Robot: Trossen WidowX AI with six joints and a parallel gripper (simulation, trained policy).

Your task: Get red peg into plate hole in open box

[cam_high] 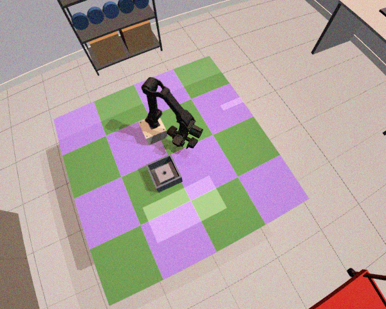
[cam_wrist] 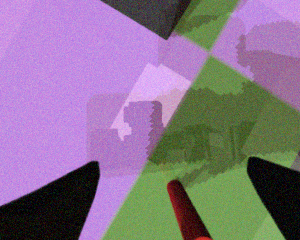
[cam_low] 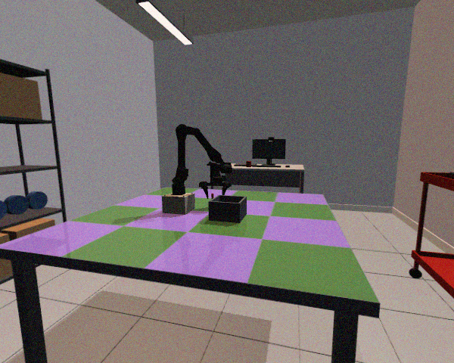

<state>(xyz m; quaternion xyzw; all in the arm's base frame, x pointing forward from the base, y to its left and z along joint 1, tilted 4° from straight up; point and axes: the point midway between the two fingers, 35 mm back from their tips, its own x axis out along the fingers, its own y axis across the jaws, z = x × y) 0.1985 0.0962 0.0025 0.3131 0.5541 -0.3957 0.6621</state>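
Counter [cam_high: 186,259] [cam_low: 203,253] [cam_wrist: 40,100]: checkered green and purple, bearing all items below. Arm [cam_high: 175,104] [cam_low: 181,156]: black, mounted on a block [cam_high: 147,136] [cam_low: 172,205], bent over and reaching down. Box [cam_high: 170,187] [cam_low: 223,212] [cam_wrist: 155,15]: dark, open-topped, standing near the block, not touching it. Plate [cam_high: 158,169]: pale, at the box bottom. Fingers [cam_high: 191,143] [cam_low: 206,191]: wide apart, pointing downward, gripping nothing. Peg [cam_low: 212,195] [cam_wrist: 187,210]: red, upright on a green square outside the box; the wrist view shows it between the fingertips' sides, touching neither. Hole [cam_high: 164,172]: dark, at the plate's middle, unfilled by the peg.
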